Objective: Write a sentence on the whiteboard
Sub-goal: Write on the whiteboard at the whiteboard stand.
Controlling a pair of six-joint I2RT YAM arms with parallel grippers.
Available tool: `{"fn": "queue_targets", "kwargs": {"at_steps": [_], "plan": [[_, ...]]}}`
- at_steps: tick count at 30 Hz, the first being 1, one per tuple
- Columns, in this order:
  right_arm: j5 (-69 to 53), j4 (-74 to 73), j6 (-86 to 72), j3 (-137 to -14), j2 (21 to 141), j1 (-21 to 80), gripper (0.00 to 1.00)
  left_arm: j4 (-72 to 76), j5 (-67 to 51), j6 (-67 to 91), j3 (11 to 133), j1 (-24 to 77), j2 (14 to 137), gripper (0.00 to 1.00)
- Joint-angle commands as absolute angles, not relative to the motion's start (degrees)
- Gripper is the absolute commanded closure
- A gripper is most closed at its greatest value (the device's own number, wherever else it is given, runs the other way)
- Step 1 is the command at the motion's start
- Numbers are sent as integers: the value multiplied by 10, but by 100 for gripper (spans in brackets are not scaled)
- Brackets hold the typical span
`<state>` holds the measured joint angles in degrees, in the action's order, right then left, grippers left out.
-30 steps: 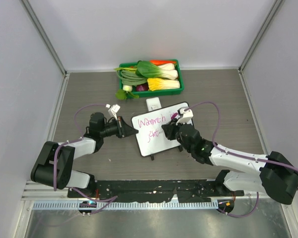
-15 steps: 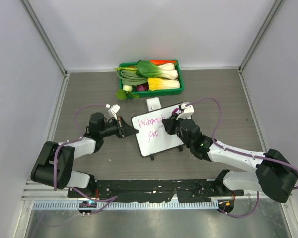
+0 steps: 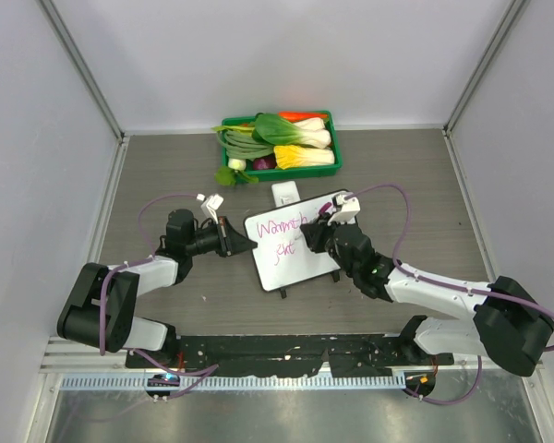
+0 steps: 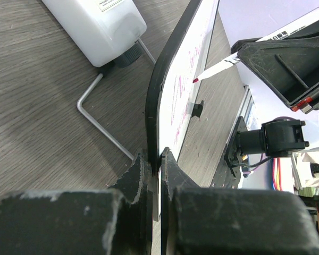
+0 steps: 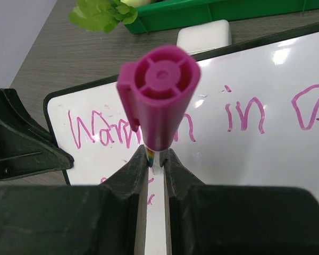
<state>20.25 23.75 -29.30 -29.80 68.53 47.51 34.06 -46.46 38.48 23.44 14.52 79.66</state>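
The whiteboard (image 3: 300, 263) lies tilted at the table's middle. The sentence (image 3: 279, 230) is in pink cursive on two lines; in the right wrist view the sentence (image 5: 244, 114) reads "Warmth in a" on the whiteboard (image 5: 287, 159). My left gripper (image 3: 246, 243) is shut on the board's left edge; the left wrist view shows the left gripper (image 4: 155, 158) clamping the dark rim of the whiteboard (image 4: 155, 101). My right gripper (image 3: 314, 236) is shut on a pink marker (image 5: 158, 93). The marker (image 4: 239, 53) has its tip at the board's face, near the second line.
A green tray (image 3: 330, 166) of vegetables stands at the back. A small white bottle (image 3: 284, 193) sits just behind the board, and shows in the left wrist view (image 4: 95, 26) with a bent metal wire (image 4: 103, 127) beside it. Grey walls stand on three sides.
My right gripper has moved a little toward the back and left over the board with the marker. The left gripper and the board have not moved.
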Motion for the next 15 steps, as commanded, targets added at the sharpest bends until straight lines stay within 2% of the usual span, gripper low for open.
{"fn": "queue_targets", "kwargs": {"at_steps": [1, 15], "plan": [[202, 244, -298, -281, 688, 474, 99, 320, -408, 338, 231, 143, 802, 100], [188, 219, -293, -259, 673, 474, 99, 320, -407, 338, 231, 143, 802, 100]]}}
